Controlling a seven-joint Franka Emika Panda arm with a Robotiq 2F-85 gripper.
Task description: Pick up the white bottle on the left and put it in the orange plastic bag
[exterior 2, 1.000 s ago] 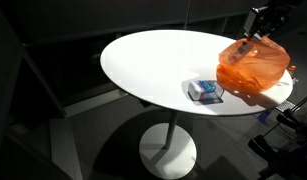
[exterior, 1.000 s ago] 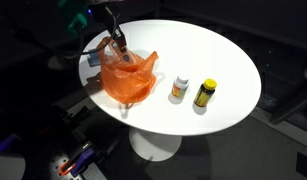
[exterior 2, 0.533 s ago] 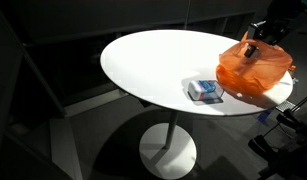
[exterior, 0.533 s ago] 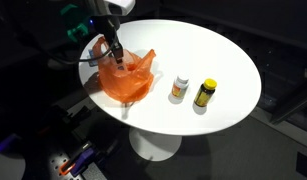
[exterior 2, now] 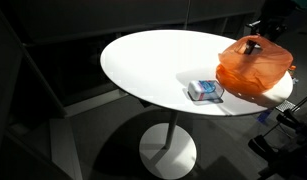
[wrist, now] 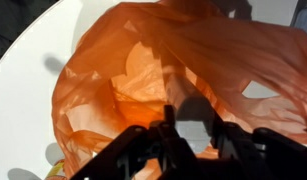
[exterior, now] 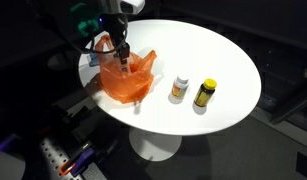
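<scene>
The orange plastic bag [exterior: 126, 83] sits on the round white table [exterior: 225, 50] near its edge and also shows in the other exterior view [exterior 2: 255, 66]. My gripper [exterior: 123, 55] hangs right over the bag's open mouth in both exterior views [exterior 2: 255, 44]. In the wrist view my gripper [wrist: 190, 135] is shut on a pale, shadowed bottle [wrist: 188, 112], held above the crumpled orange bag [wrist: 133, 70]. A second white bottle with an orange label [exterior: 180, 88] stands on the table beside the bag.
A dark bottle with a yellow cap [exterior: 204, 94] stands next to the labelled white bottle. A small blue and white box [exterior 2: 204, 91] lies on the table beside the bag. The table edge is close to the bag.
My gripper has moved down and slightly sideways, from above the bag's rim to right over its mouth. The bag has shifted a little.
</scene>
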